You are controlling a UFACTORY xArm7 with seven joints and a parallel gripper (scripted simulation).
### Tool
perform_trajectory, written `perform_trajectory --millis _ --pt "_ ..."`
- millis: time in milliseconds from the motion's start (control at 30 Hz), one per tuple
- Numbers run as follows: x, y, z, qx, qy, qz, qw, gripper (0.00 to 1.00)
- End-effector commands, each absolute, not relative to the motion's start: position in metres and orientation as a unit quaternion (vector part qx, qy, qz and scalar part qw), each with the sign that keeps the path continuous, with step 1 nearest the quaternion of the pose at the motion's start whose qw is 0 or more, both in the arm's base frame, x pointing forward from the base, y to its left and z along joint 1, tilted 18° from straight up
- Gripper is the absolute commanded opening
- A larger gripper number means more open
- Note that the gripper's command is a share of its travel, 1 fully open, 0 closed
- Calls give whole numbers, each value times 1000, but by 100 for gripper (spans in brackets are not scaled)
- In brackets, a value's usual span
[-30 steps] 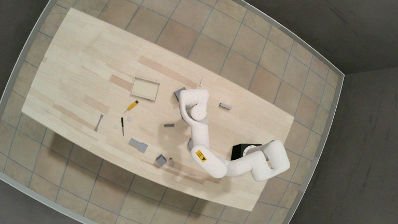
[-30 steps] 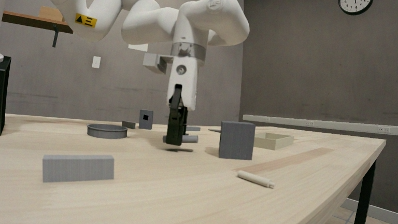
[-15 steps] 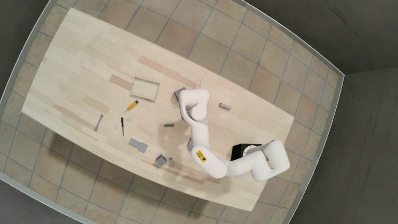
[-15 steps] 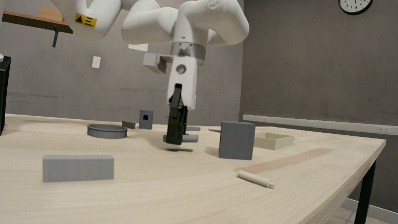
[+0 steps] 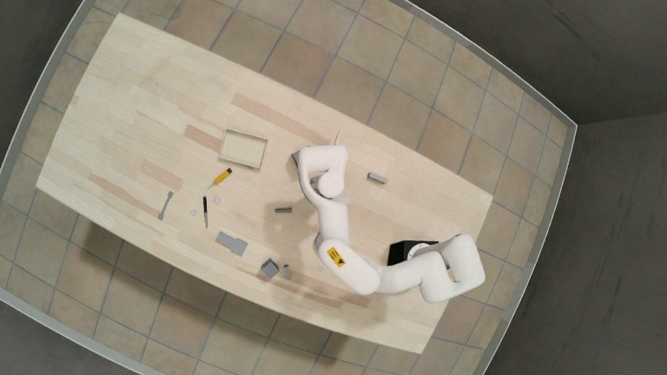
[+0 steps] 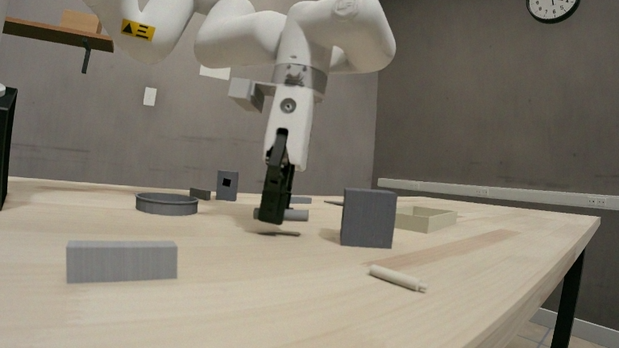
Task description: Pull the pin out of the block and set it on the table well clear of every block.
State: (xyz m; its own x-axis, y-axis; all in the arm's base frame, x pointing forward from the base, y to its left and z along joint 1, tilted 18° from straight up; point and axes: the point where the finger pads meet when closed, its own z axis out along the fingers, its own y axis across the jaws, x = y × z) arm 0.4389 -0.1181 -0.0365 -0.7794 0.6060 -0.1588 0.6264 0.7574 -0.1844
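My gripper (image 6: 274, 216) hangs from the white arm (image 5: 334, 213) over the middle of the table. It is shut on a short grey pin (image 6: 287, 214), which it holds level a little above the wood, with its shadow right below. A tall grey block (image 6: 367, 217) stands to the right of the pin, apart from it. No hole shows on the faces I see. In the top view only its corner (image 5: 295, 156) shows, and the arm hides the gripper and pin. A smaller grey block with a dark square hole (image 6: 226, 184) stands further back (image 5: 269, 267).
A long grey block (image 6: 121, 261) lies in the near left and shows in the top view (image 5: 377, 178). A cream peg (image 6: 396, 278) lies near the right edge. There are also a grey ring (image 6: 166, 203), a shallow tray (image 6: 424, 217), a small grey bar (image 5: 283, 210), a flat grey plate (image 5: 231, 242) and hand tools (image 5: 205, 211).
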Motion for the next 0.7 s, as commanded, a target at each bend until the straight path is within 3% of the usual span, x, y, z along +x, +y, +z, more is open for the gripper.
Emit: perform_trajectory --millis 0,667 --pt "440 -118 -35 328 937 -114 41 0" --pt "442 -115 -30 332 937 -103 25 0"
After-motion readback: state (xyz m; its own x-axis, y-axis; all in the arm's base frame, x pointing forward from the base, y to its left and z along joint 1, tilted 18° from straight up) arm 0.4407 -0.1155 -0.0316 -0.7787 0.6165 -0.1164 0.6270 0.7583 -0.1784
